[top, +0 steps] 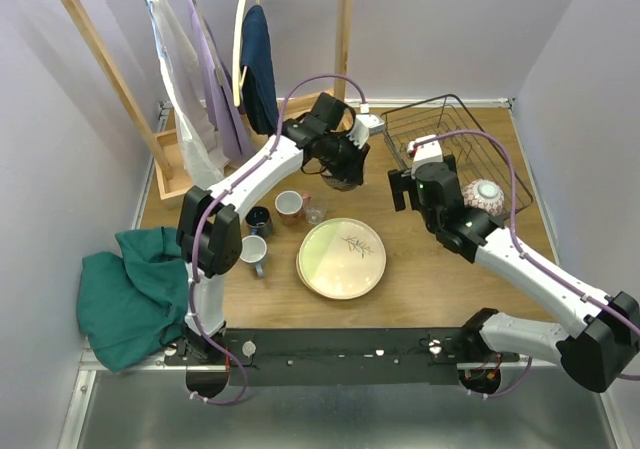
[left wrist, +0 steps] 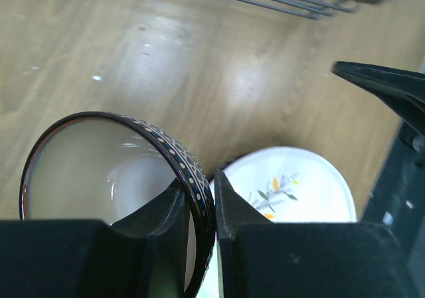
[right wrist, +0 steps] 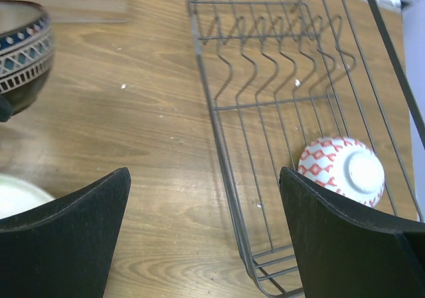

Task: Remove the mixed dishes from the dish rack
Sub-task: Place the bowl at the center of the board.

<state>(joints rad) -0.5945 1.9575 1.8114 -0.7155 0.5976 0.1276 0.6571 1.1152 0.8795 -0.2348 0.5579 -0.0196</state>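
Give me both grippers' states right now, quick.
Left gripper: closed on the rim of the dark round bowl with a patterned band.
Right gripper: open, holding nothing.

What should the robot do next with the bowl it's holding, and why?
Probably lower the dark bowl onto the bare table beside the plate: the left gripper pinches its rim, already outside the dish rack.
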